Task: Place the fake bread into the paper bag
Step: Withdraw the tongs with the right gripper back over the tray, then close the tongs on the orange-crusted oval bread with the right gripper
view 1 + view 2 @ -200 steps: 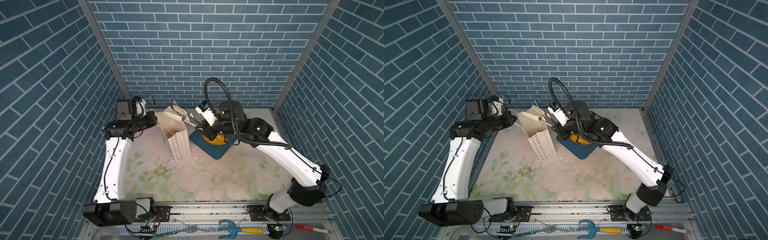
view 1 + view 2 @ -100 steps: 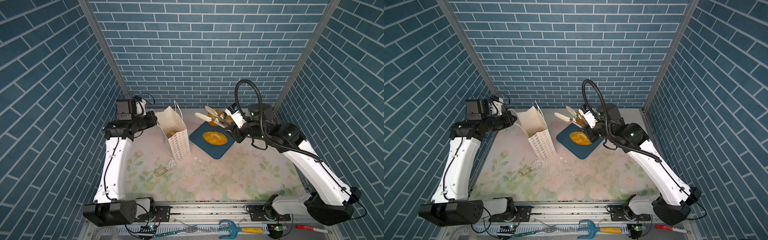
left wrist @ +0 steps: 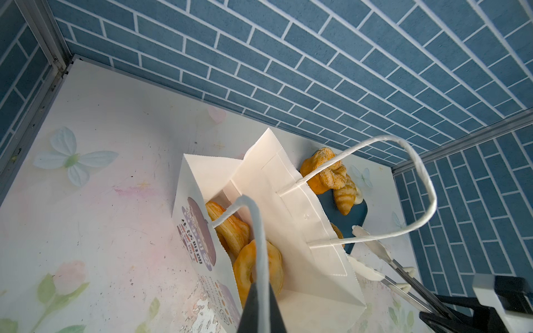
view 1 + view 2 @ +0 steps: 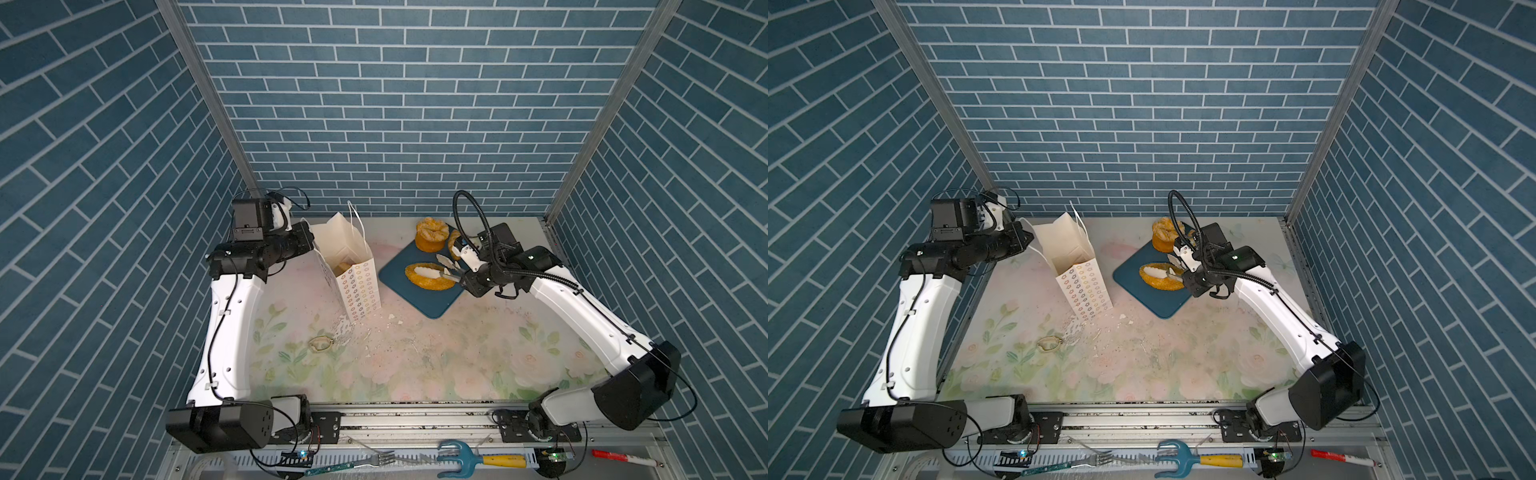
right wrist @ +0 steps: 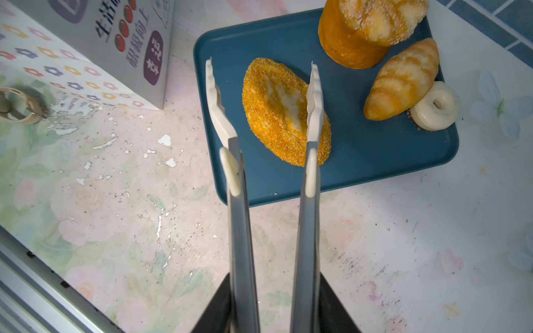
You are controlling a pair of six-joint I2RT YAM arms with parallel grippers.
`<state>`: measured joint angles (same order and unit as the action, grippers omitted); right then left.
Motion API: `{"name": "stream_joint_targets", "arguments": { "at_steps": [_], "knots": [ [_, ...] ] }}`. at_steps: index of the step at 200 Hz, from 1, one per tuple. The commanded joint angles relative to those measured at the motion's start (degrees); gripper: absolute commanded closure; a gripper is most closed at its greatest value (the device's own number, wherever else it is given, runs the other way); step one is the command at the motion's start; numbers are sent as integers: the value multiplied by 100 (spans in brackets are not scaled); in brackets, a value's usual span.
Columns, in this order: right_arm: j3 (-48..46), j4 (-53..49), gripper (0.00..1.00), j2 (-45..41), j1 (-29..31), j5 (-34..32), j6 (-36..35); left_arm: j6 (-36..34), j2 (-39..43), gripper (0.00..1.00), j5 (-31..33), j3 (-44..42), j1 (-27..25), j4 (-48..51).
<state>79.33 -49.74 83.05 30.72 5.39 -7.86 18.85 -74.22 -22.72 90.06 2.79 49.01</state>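
The white paper bag (image 4: 356, 266) (image 4: 1077, 257) stands upright and open, with golden fake bread (image 3: 232, 230) inside. My left gripper (image 3: 261, 305) (image 4: 308, 245) is shut on the bag's cord handle (image 3: 258, 230). On the dark teal tray (image 5: 375, 150) (image 4: 432, 305) lie an oval loaf (image 5: 277, 115) (image 4: 428, 278), a sugar-dusted tall cake (image 5: 360, 31) (image 4: 431, 237), a small roll (image 5: 401, 80) and a white ring (image 5: 435, 106). My right gripper (image 5: 272, 288) (image 4: 469, 279) is shut on metal tongs (image 5: 239, 230). The tongs stand open, with one white tip (image 5: 314, 92) over the loaf and the other beside it.
A small gold ring (image 4: 320, 344) and pale flakes (image 4: 353, 328) lie on the floral mat in front of the bag. A fork (image 4: 374, 451), a teal hand rake (image 4: 457, 457) and a red pen (image 4: 623, 457) rest on the front rail. Blue brick walls enclose three sides.
My right arm has swung from the bag's mouth across to the tray, bringing the tongs down over the oval loaf and opening them wider. The left arm and bag have stayed still.
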Motion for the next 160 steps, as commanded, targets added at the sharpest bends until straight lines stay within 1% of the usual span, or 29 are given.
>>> {"name": "stream_joint_targets", "arguments": {
  "at_steps": [1, 27, 85, 109, 128, 133, 160],
  "knots": [
    [100, 318, 59, 144, -128, 248, -523, -34, 65, 100, 53, 23, -31, 0],
    [144, 295, 54, 409, -276, 313, -870, -55, 19, 100, 112, 72, -32, 44],
    [341, 259, 50, 1064, -444, 279, -1288, -60, -58, 100, 146, 64, -33, 64],
    [421, 352, 47, 1288, -470, 173, -1332, -59, -60, 100, 146, 73, -30, 64],
    [496, 388, 45, 1462, -473, -2, -1367, -60, -67, 100, 154, 64, -33, 64],
    [511, 425, 45, 1489, -471, -138, -1365, -65, -69, 100, 154, 52, -31, 64],
    [524, 438, 46, 1681, -470, -73, -1334, -48, -64, 100, 152, -2, -33, 21]
  ]
}}
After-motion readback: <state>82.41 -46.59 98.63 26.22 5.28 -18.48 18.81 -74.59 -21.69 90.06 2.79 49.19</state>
